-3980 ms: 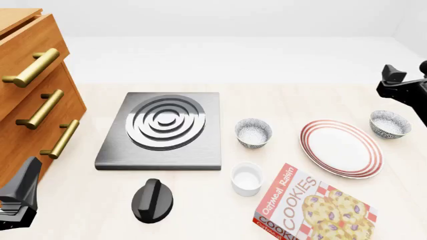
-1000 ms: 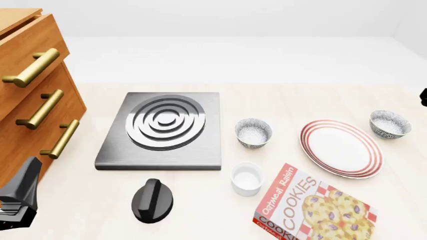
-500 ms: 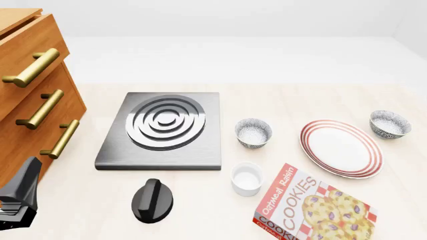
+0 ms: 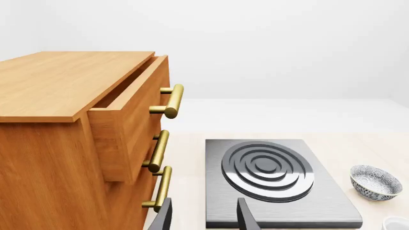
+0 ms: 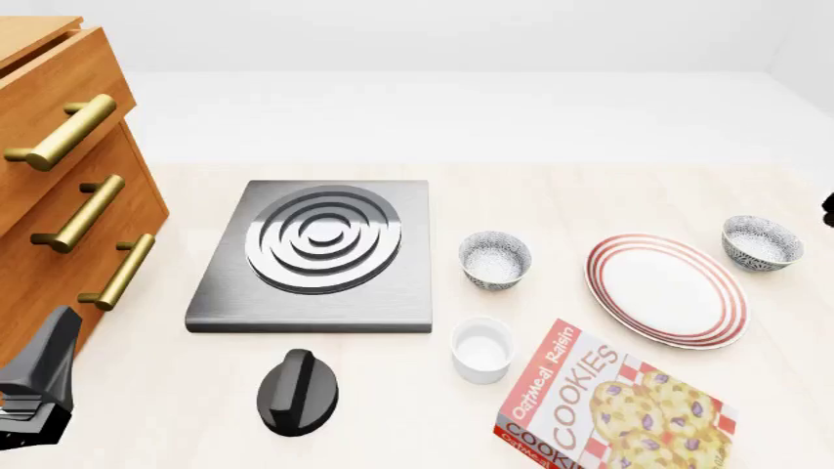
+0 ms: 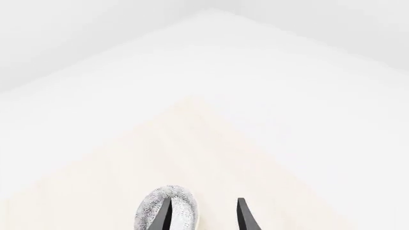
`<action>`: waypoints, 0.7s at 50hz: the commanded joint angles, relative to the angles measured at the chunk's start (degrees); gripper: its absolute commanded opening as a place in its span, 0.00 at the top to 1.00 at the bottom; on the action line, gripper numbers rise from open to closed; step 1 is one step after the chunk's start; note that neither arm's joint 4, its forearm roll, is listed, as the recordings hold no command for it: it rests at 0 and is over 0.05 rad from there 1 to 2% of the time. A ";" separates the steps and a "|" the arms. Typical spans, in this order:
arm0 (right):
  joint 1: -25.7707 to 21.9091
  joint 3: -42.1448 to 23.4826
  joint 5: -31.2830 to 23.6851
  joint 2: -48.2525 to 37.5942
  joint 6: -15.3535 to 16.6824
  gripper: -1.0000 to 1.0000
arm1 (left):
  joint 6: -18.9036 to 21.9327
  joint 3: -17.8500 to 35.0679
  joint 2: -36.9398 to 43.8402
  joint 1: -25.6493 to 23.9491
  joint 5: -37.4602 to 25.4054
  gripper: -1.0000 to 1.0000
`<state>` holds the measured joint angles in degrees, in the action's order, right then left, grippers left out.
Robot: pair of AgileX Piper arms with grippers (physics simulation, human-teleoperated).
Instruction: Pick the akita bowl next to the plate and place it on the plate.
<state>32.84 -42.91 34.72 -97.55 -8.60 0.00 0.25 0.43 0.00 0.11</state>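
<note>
We have two speckled bowls on the table, and the akita bowl point(image 5: 763, 242) we want is the one at the far right, just beside the plate point(image 5: 666, 289) and apart from its rim. Its look-alike point(image 5: 495, 259) sits between the plate and the stove plate point(image 5: 316, 256), a little further from the plate, so we judge the right-hand one to be the target.

Our right gripper point(image 6: 203, 216) is nearly out of the front view at the right edge. Its wrist camera shows two dark fingertips spread apart with nothing between them, and one of them crosses in front of the bowl point(image 6: 167, 210), so we read this as lining up for the rim. Our left gripper point(image 4: 203, 219) waits low by the drawers point(image 4: 96, 139), fingers parted and empty, well away from the job.

The bowl itself stands upright: small, round, dark grey-and-white speckle outside and inside, empty. The plate is wide, white, red-ringed and bare.
</note>
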 commanded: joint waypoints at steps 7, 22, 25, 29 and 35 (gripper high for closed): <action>-1.08 -1.52 0.01 -3.87 -1.50 0.00 | 0.00 0.00 0.00 0.00 0.00 0.00; -1.01 -3.46 -0.23 -7.03 -2.52 0.00 | 0.00 0.00 0.00 0.00 0.00 0.00; -0.93 -3.78 -0.25 -7.71 -2.72 0.00 | 0.00 0.00 0.00 0.00 0.00 0.00; -1.11 -4.08 -0.43 -8.53 -3.27 0.00 | 0.00 0.00 0.00 0.00 0.00 0.00; -1.26 -4.74 -0.58 -9.78 -3.78 0.00 | 0.00 0.00 0.00 0.00 0.00 0.00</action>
<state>31.75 -46.61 34.37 -105.29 -11.52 0.00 0.25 0.43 0.00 0.11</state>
